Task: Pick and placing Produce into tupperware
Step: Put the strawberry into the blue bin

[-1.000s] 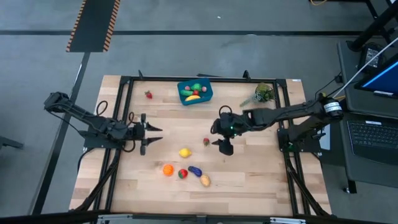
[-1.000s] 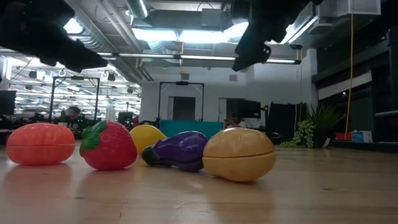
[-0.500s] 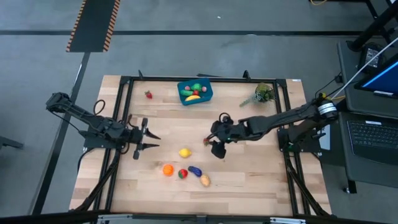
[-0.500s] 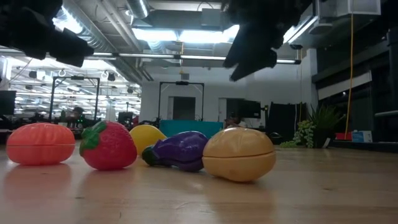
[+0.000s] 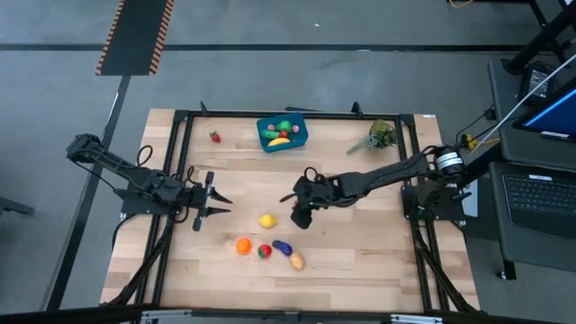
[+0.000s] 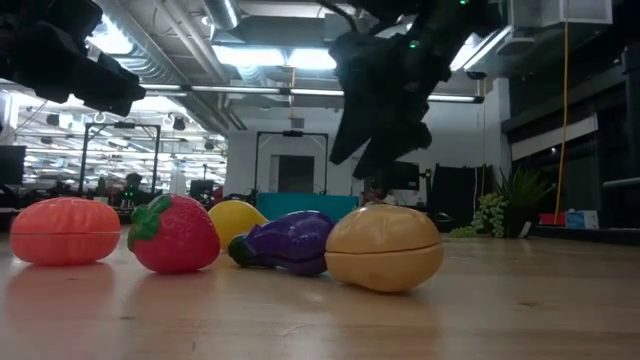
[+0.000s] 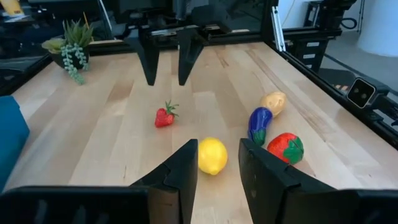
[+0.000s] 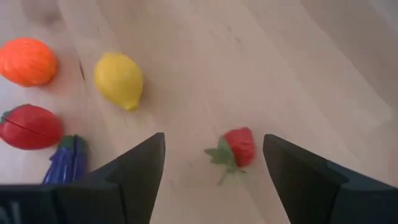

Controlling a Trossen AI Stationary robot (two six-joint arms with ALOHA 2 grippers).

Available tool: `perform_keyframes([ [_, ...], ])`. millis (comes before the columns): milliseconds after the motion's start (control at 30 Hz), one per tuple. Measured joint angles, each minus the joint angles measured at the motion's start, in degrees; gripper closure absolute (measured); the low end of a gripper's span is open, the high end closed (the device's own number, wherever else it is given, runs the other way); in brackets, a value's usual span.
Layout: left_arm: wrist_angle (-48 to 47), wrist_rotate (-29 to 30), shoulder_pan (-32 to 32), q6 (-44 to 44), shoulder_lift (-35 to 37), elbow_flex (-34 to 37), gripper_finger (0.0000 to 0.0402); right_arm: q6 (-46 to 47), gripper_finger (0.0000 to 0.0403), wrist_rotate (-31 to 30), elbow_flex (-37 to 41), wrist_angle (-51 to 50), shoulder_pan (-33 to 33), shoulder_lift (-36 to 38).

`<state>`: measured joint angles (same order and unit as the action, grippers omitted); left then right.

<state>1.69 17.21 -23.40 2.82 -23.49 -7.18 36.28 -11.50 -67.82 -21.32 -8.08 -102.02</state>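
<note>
The right claw (image 5: 298, 209) is hanging over the middle of the wooden bench (image 5: 360, 261), its fingers spread wide with a small red strawberry (image 8: 237, 147) lying on the wood between them, untouched. The left claw (image 5: 216, 200) is sitting over the bench's left side, pointing toward the centre; its fingers (image 7: 261, 171) are standing a little apart with nothing between them, and a lemon (image 7: 212, 155) is lying just beyond their tips.

The blue tupperware (image 5: 283, 134) is resting at the far edge of the bench, near its middle, already carrying several pieces in green, red and yellow. Another strawberry (image 5: 214, 137) is lying alone to its left.

The lemon is sitting just left of the right claw. Nearer the front edge, an orange (image 5: 243, 245), a larger red strawberry (image 5: 264, 251), a purple eggplant (image 5: 283, 247) and a tan potato (image 5: 297, 261) are lying close together in a loose row. A leafy green plant sprig (image 5: 379, 136) is lying at the far right corner.
</note>
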Motion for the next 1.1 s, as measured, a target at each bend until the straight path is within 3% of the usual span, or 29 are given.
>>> perform_keyframes([
  [500, -1.52, 0.02, 0.00, 0.03, 0.00, -0.02, 0.0308, 4.02, 0.0130, 2.17, -12.74, -12.99, 2.04, -10.40],
  [1100, -2.59, 0.09, 0.02, 0.03, -0.07, -0.04, 0.0331, 6.65, 0.0130, 3.67, -13.10, -15.29, 2.08, -13.27],
])
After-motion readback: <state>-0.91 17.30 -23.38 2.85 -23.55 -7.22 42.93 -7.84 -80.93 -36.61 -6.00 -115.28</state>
